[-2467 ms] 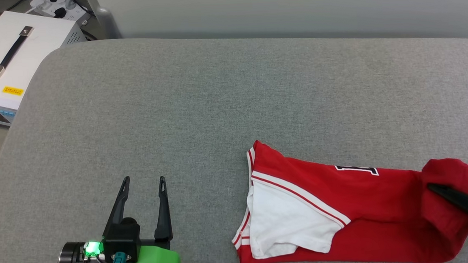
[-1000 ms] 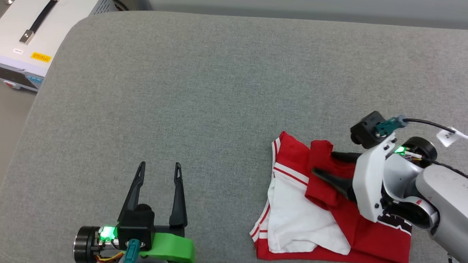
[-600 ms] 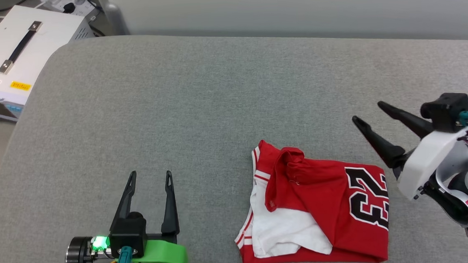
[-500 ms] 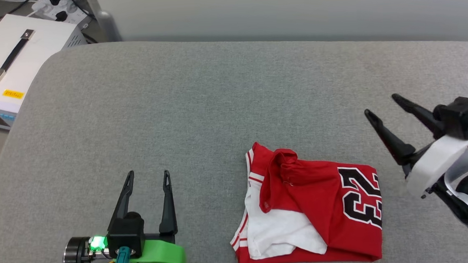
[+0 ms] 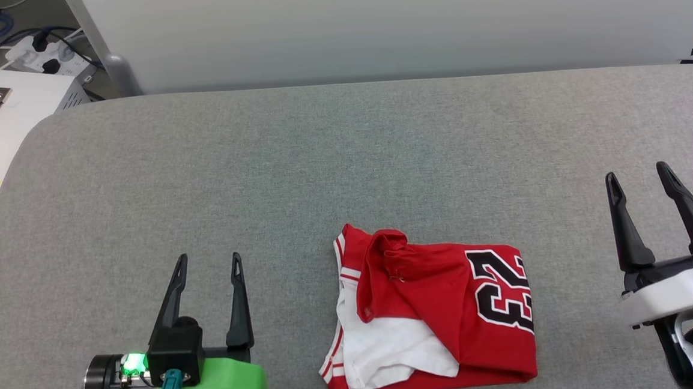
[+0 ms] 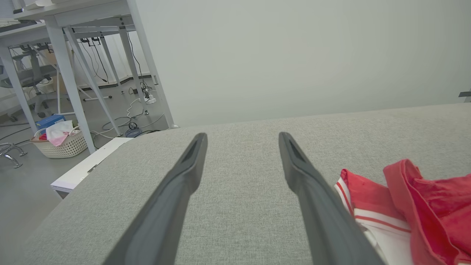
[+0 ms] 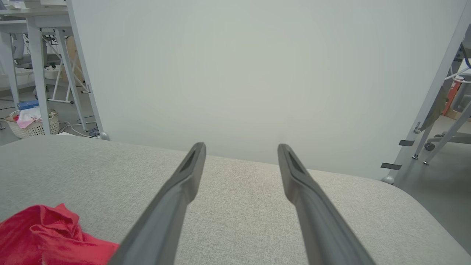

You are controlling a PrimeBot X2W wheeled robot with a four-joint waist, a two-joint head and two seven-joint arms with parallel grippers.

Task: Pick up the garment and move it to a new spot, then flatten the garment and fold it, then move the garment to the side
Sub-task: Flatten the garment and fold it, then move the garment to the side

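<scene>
The garment [image 5: 444, 309] is soft matt cloth, the table [image 5: 320, 160] is covered in coarse grey woven fabric, and the left gripper [image 5: 209, 258] has matt dark fingers [image 5: 173, 295] on a glossy green plastic bracket [image 5: 231, 379].

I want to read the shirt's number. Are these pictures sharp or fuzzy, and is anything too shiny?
Head view: sharp and evenly lit, the 23 on the garment reads clearly, with no glare and only faint shadows. Left wrist view: the left pincer goes soft near the bottom edge. Right wrist view: the wall is pale and bright, and the right pincer is likewise soft up close.
</scene>
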